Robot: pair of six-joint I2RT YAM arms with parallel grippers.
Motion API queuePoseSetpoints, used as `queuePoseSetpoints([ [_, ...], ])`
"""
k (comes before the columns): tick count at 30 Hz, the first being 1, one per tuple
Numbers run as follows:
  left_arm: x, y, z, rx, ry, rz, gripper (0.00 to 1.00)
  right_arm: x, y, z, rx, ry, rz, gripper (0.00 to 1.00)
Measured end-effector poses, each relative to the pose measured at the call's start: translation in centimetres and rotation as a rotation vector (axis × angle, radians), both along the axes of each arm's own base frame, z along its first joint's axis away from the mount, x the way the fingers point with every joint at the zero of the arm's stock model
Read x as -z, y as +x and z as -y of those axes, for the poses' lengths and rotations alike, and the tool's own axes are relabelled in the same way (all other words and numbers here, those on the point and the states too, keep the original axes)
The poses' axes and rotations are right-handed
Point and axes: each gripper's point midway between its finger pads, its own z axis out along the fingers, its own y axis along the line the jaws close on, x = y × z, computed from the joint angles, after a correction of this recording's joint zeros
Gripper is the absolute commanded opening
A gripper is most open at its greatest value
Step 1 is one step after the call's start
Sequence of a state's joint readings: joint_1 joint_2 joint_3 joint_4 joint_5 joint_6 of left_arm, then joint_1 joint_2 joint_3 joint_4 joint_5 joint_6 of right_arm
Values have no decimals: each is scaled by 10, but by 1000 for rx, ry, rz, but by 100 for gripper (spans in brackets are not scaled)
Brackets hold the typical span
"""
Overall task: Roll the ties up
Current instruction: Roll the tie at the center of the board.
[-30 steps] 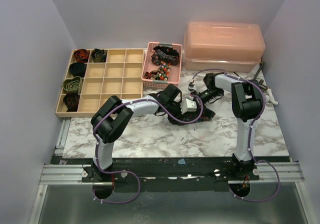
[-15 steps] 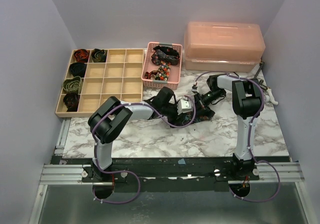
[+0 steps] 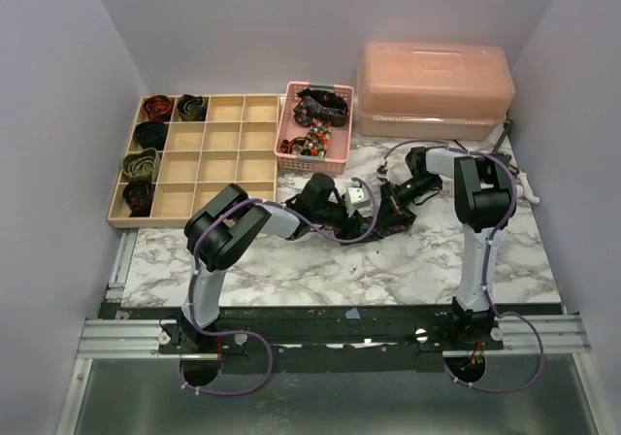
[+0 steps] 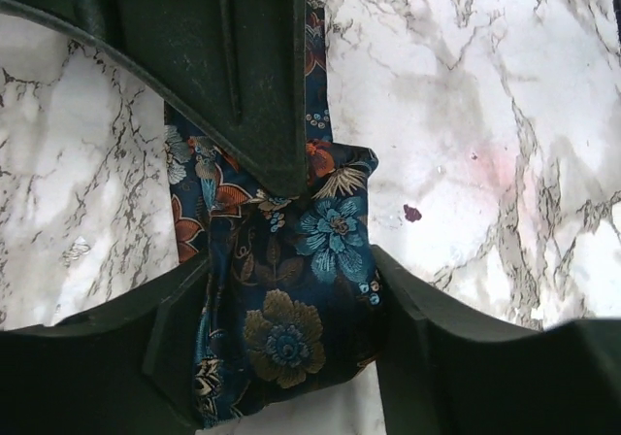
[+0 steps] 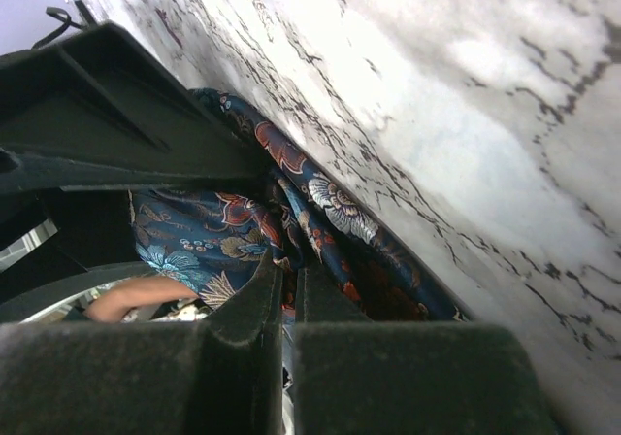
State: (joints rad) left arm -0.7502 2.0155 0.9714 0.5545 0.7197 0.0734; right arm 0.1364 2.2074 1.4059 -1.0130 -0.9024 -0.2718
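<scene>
Your left wrist camera shows what the overhead view cannot. The left gripper (image 4: 291, 265) has its jaws spread, one on each side of the folded floral tie (image 4: 291, 343), which lies on the marble table (image 4: 466, 115). You cannot tell whether they squeeze it.

Your right wrist camera shows the right gripper (image 5: 286, 284) with its jaws pressed together, pinching a fold of that tie at their tips.

Only the overhead view gives you the count:
- One tie between the two grippers.
- Five coiled ties (image 3: 141, 164) in the wooden tray (image 3: 223, 168), four down its left column and one beside the top one.
- One pink basket (image 3: 291, 146) of loose ties, too tangled to count.
- One pink lidded box (image 3: 434, 85).
</scene>
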Motion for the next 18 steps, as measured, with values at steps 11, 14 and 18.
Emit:
queuePoseSetpoints([
  [11,0,-1,-1,-48,95,37,4,-10,10,16,50,0,4,12],
  [14,1,-4,-6,-38,120,58,2,-8,12,27,63,-23,24,5],
  [18,0,-4,-8,-29,146,61,3,4,-4,40,73,-72,-20,3],
])
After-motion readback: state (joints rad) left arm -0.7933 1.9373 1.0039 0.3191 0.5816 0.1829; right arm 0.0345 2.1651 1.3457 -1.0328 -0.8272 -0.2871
